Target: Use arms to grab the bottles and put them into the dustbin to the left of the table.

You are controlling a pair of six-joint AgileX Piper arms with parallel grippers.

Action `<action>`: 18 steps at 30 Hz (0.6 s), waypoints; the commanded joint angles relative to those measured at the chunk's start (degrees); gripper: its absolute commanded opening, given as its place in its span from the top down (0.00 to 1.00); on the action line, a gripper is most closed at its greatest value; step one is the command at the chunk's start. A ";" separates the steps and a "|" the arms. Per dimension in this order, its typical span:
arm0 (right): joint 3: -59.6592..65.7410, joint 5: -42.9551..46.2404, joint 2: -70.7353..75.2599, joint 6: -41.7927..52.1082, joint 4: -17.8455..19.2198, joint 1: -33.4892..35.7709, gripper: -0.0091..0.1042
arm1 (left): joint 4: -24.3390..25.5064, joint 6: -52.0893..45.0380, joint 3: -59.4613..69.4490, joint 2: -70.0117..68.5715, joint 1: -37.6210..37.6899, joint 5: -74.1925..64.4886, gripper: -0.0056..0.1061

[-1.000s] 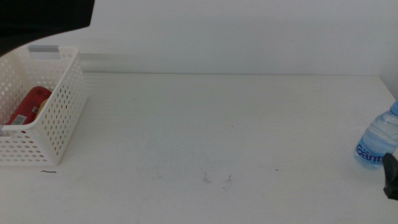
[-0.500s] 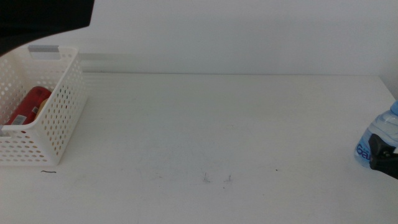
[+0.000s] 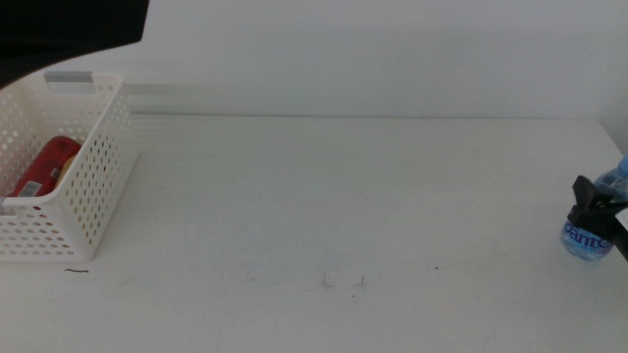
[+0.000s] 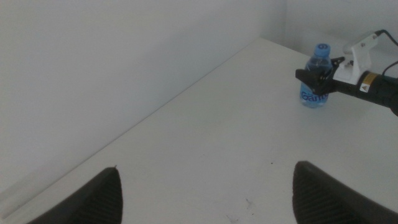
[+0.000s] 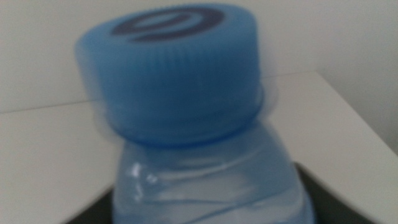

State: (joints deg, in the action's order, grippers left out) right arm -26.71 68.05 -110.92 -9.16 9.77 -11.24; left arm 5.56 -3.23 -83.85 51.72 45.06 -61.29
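Here, right tool (image 3: 595,210) around upright water bottle (image 3: 592,238), grip unclear, left tool (image 4: 205,193) wide open, empty.

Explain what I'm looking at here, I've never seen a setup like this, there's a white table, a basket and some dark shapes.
These are three camera views of one two-armed robot at a wide white tabletop. The middle view looks down over the table. The other two come from cameras on each arm's wrist.

At the table's left stands a white perforated plastic basket, serving as the dustbin. A slim red can already lies inside.

At the far right stands a clear water bottle with a blue cap. The right gripper is around its body; whether it already squeezes the bottle I cannot tell. The right wrist view is filled by that bottle's cap, very close.

The left gripper waits with its dark jaws wide apart, holding nothing.
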 commanded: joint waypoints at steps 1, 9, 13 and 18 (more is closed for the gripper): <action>-1.50 -4.27 -0.09 0.00 1.32 1.13 0.74 | -0.02 0.07 0.20 -0.18 0.02 0.69 0.11; -12.78 -8.58 -0.31 -0.53 2.79 16.11 0.94 | -0.02 0.07 0.20 -0.18 0.02 0.69 0.11; -27.56 -21.32 -3.78 -0.53 2.79 25.11 0.94 | -0.02 0.23 0.20 -0.18 0.02 0.69 0.11; -44.53 -30.16 -13.02 -1.16 6.10 31.35 0.94 | -0.02 0.07 0.20 -0.18 0.02 0.69 0.11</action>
State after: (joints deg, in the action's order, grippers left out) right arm -66.66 39.40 -122.07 -10.06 14.78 18.78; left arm 5.56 -3.23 -83.85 51.72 45.06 -61.29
